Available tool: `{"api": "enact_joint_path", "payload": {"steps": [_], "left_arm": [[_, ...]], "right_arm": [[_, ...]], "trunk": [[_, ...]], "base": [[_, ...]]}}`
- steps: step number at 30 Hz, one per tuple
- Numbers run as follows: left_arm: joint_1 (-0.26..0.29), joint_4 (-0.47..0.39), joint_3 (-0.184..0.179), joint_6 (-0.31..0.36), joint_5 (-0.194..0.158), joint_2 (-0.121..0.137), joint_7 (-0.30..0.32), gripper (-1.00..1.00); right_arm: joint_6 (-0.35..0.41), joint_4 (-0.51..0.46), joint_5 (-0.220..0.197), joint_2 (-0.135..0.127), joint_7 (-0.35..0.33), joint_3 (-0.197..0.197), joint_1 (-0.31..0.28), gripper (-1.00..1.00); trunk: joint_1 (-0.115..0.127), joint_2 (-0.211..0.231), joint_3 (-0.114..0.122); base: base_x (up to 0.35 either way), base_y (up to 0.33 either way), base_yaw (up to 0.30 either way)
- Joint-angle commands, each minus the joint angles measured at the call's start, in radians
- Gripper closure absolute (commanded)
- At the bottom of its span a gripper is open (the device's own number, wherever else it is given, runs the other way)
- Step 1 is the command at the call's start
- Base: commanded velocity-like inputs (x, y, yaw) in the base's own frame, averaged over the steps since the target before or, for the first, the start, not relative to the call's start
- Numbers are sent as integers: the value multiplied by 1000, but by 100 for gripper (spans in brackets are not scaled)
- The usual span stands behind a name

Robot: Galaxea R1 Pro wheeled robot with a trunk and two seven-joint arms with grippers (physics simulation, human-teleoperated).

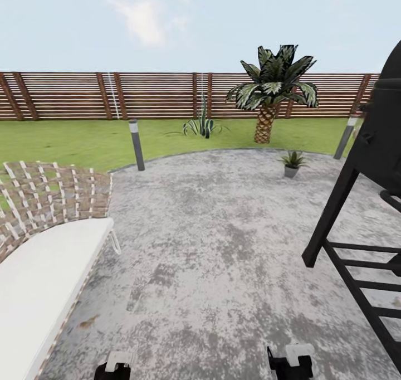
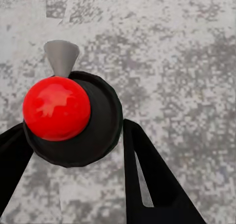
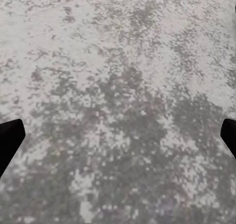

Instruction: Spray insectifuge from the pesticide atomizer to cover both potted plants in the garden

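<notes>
Both of my claws are hanging low over the grey patio (image 1: pixel 211 246): the left claw (image 2: pixel 73 150) is clamping a black object with a red ball on top (image 2: pixel 56 108), and the right claw (image 3: pixel 118 135) is spreading wide apart over bare paving. Beside me a white lounger (image 1: pixel 39 279) is lying on my left, a black stand (image 1: pixel 356 240) on my right. Farther off, one potted plant (image 1: pixel 292 163) is sitting at the patio's edge, before lawn (image 1: pixel 72 140) and fence (image 1: pixel 150 95).

Head camera sits high, looks forward and down across my patio (image 1: pixel 223 246) toward fence (image 1: pixel 167 96). Both wrist cameras aim straight down, close over same mottled grey paving (image 3: pixel 118 86). All three share that paving.
</notes>
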State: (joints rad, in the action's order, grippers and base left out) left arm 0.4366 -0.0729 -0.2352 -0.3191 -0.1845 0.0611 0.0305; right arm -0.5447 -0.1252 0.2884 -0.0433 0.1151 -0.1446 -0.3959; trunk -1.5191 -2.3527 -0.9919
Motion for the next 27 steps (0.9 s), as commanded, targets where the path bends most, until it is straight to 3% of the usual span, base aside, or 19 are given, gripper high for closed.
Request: {"api": "enact_joint_path", "payload": {"steps": [1, 27], "left_arm": [[1, 1, -7, -3, -10, 0, 3, 100], [1, 1, -7, -3, -10, 0, 3, 100]], "right_arm": [[-3, 7, 11, 0, 5, -6, -1, -100], [-3, 27, 9, -1, 5, -6, 0, -100]], "trunk": [[0, 0, -1], [0, 0, -1]], "base": [[334, 0, 0], [334, 0, 0]]}}
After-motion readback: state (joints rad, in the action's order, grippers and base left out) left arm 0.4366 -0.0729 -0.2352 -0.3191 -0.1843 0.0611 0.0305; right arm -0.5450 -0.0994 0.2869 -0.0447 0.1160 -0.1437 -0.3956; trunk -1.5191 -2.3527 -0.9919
